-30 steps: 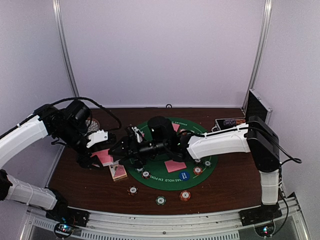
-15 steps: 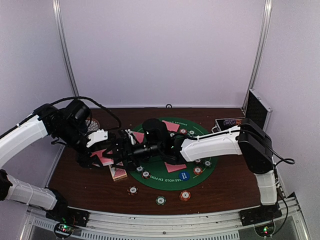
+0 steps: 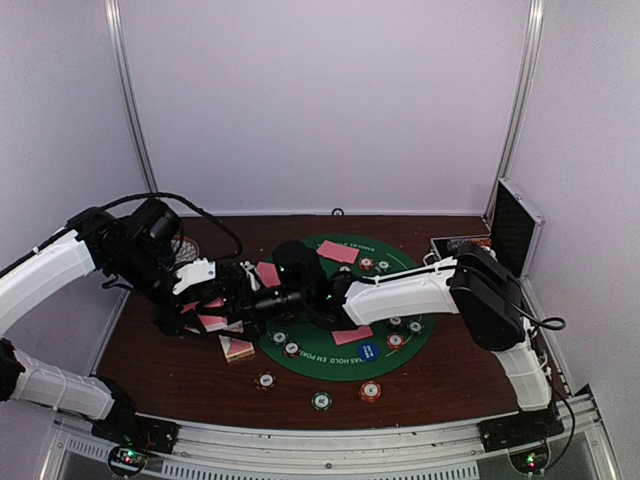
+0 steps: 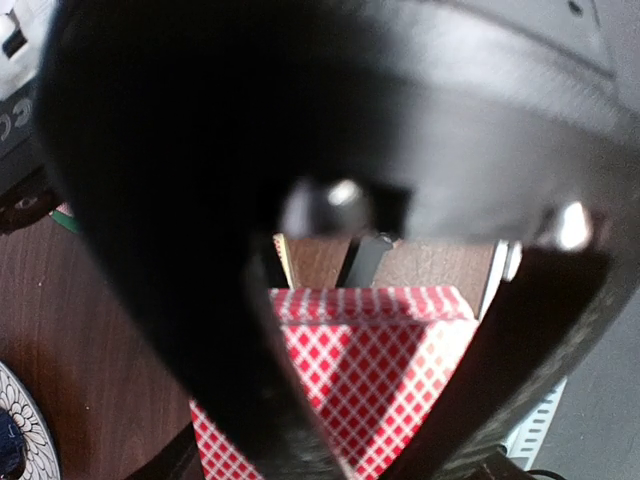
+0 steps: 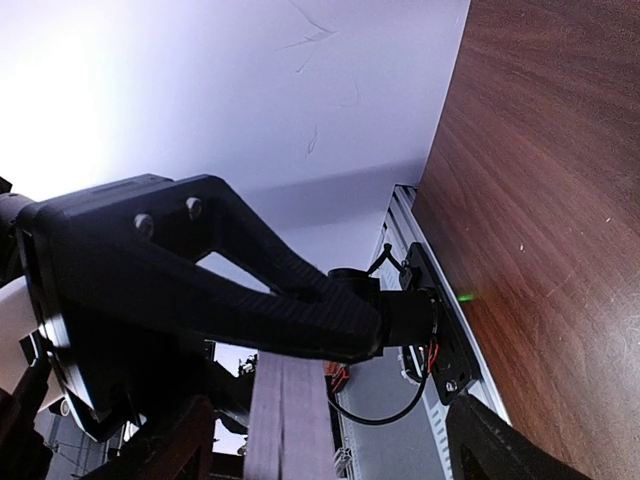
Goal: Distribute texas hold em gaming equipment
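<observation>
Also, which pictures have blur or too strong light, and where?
Left wrist view: a black shape near the lens is blurred, the checked playing cards slightly soft. Right wrist view: the wall is burnt white, the table grain sharp. Top view: even light, no glare on the felt mat.

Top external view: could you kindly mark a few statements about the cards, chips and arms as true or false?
1. The left end effector is shut on pink-backed cards. True.
2. The metal case stands on the left side. False: it stands on the right.
3. Three poker chips lie on the table, in front of the green mat. True.
4. The right arm is clear of the mat. False: it reaches across the mat toward the left end effector.
</observation>
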Robot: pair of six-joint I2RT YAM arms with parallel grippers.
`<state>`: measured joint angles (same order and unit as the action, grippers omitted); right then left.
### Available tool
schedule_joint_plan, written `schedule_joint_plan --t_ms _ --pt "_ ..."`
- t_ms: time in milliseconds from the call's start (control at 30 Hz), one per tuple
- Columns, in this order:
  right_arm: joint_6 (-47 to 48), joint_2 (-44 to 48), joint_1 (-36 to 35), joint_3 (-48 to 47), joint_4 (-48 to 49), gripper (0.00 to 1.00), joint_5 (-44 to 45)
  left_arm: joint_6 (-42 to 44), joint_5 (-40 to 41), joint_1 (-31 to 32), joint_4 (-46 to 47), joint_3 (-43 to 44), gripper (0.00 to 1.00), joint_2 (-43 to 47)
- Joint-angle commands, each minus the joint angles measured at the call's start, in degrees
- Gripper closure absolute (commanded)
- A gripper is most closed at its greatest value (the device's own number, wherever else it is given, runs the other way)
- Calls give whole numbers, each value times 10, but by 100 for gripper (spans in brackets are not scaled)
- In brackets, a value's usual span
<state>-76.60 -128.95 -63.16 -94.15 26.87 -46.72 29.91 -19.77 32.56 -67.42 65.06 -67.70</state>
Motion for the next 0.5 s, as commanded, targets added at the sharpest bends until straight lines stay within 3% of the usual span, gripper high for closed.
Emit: schedule_joint_plan --t_ms 0,200,467 --pt "-17 -16 -2 -25 26 17 0 1 -15 -3 8 15 100 9" --pt "-18 -24 0 -31 9 19 -4 1 -15 -3 8 16 100 8" --pt "-13 20 18 51 9 26 -6 3 -13 -3 8 13 100 12"
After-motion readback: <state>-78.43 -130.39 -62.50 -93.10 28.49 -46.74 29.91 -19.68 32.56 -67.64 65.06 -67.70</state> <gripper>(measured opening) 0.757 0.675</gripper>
